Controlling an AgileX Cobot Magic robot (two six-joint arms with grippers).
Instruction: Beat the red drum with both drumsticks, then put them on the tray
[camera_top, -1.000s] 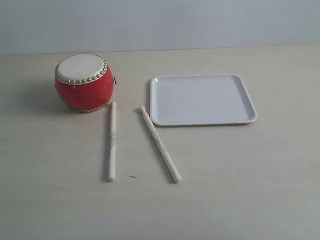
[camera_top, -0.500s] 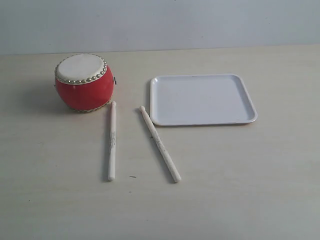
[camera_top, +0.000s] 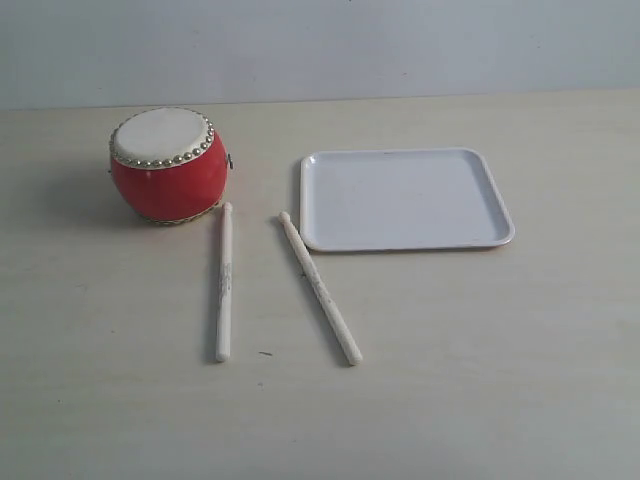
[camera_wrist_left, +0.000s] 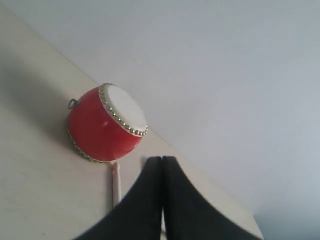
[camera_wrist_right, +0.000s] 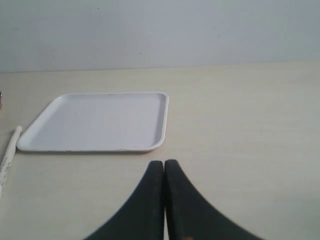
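Note:
The red drum (camera_top: 167, 165) stands upright at the table's back left, cream skin on top. Two pale drumsticks lie on the table in front of it: one (camera_top: 224, 281) almost straight, tip near the drum's base, the other (camera_top: 319, 287) slanted with its tip by the tray's near left corner. The white tray (camera_top: 404, 198) lies empty to the right of the drum. Neither arm shows in the exterior view. My left gripper (camera_wrist_left: 162, 159) is shut on nothing, with the drum (camera_wrist_left: 102, 125) and one stick's tip (camera_wrist_left: 116, 180) beyond it. My right gripper (camera_wrist_right: 164, 162) is shut on nothing, short of the tray (camera_wrist_right: 97, 122).
A pale wooden table (camera_top: 480, 350) carries everything, with a plain light wall (camera_top: 400, 45) behind its far edge. A small dark speck (camera_top: 264, 353) lies between the sticks' near ends.

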